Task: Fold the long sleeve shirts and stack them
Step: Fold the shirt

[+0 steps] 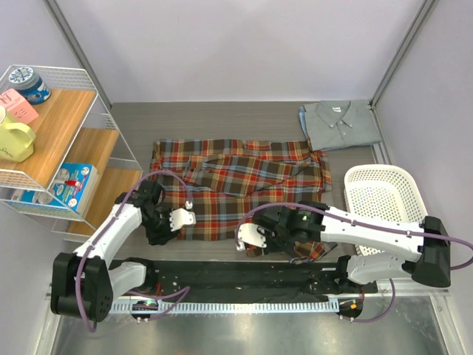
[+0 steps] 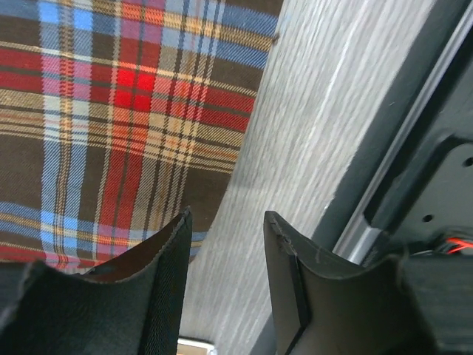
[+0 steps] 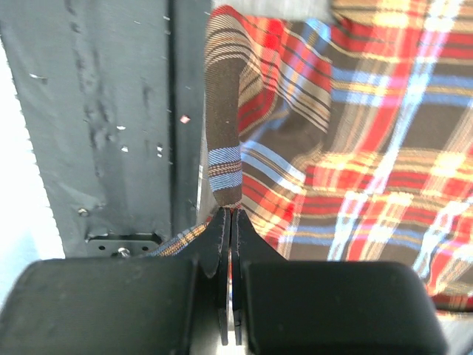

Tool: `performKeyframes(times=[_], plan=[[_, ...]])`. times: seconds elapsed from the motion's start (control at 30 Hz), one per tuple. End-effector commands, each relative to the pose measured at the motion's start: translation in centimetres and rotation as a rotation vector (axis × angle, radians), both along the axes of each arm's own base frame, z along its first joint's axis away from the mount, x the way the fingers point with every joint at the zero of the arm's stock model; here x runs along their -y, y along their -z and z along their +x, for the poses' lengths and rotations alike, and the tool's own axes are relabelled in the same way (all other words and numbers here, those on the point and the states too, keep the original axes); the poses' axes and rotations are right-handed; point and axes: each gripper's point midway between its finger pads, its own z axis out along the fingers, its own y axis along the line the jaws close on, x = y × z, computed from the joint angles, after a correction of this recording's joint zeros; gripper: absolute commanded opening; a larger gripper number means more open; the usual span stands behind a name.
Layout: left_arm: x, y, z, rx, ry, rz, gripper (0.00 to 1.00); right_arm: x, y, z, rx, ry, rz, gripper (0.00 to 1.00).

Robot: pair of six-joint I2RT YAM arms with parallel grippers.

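Roughly halfway: the left claw (image 1: 181, 217) stands open, holding nothing, at the near hem of the plaid shirt (image 1: 236, 177) spread mid-worktop (image 1: 222, 118). The right claw (image 1: 247, 237) pinches that hem. The grey shirt (image 1: 340, 124) lies folded at the far right corner. Folding and stacking remain.

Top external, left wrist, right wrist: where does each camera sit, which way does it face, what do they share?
Top external: above and behind the robot, looking down at the table, plaid shirt, grey-blue shirt; left pincer and right pincer show.
Left wrist: on that wrist, facing down past the open left pincer at the shirt's edge.
Right wrist: on that wrist, facing the right pincer, shut on a fold.
All three share the plaid shirt.
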Motion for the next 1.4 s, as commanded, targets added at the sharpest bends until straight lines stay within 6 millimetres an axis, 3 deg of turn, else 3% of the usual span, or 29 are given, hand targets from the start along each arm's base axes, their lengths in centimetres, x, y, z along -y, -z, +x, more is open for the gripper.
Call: performKeyframes(times=[0.0,0.2,0.3,0.53,0.57,0.6,0.73,1.0,1.03,1.07,1.1,1.13,1.17,1.37], plan=[[-1.2,1.1,0.7,0.018,0.09,0.067,0.44,0.3,-2.7,1.7,0.069,0.034,0.044,0.01],[-1.8,1.9,1.1,0.021,0.142,0.102,0.4,1.4,-3.6,2.8,0.12,0.08,0.048,0.01],[-2.3,2.4,1.2,0.013,0.166,0.142,0.33,1.6,-4.1,3.0,0.128,0.095,0.056,0.01],[-1.6,2.0,0.8,0.024,0.221,0.136,0.0,1.9,-5.2,2.9,0.146,0.103,0.1,0.01],[-1.4,1.4,1.1,0.042,0.234,0.126,0.0,1.8,-5.7,3.0,0.149,0.103,0.112,0.01],[-1.4,1.0,0.1,0.003,0.241,0.117,0.0,1.7,-6.1,2.9,0.149,0.104,0.125,0.01],[-0.8,-1.0,-0.8,-0.004,0.268,0.072,0.0,2.4,-6.8,2.5,0.146,0.102,0.13,0.01],[0.0,-3.0,-0.2,-0.001,0.229,0.035,0.0,3.1,-8.4,2.6,0.182,0.107,0.166,0.01],[-0.2,-2.5,-0.3,-0.011,0.217,0.048,0.04,3.3,-8.3,2.5,0.185,0.104,0.165,0.01],[-0.5,-2.1,0.7,0.026,0.213,0.075,0.15,3.3,-8.2,2.5,0.183,0.102,0.161,0.01],[-0.8,-1.6,0.9,0.032,0.214,0.091,0.32,3.4,-8.1,2.5,0.181,0.097,0.158,0.01],[-1.0,-0.8,0.8,0.032,0.211,0.104,0.38,3.4,-7.8,2.5,0.182,0.094,0.153,0.01],[-1.4,-0.5,1.6,0.066,0.211,0.13,0.4,3.4,-7.8,2.5,0.186,0.092,0.152,0.01],[-2.8,2.7,2.0,0.065,0.247,0.215,0.48,3.1,-7.6,2.4,0.176,0.088,0.158,0.01]])
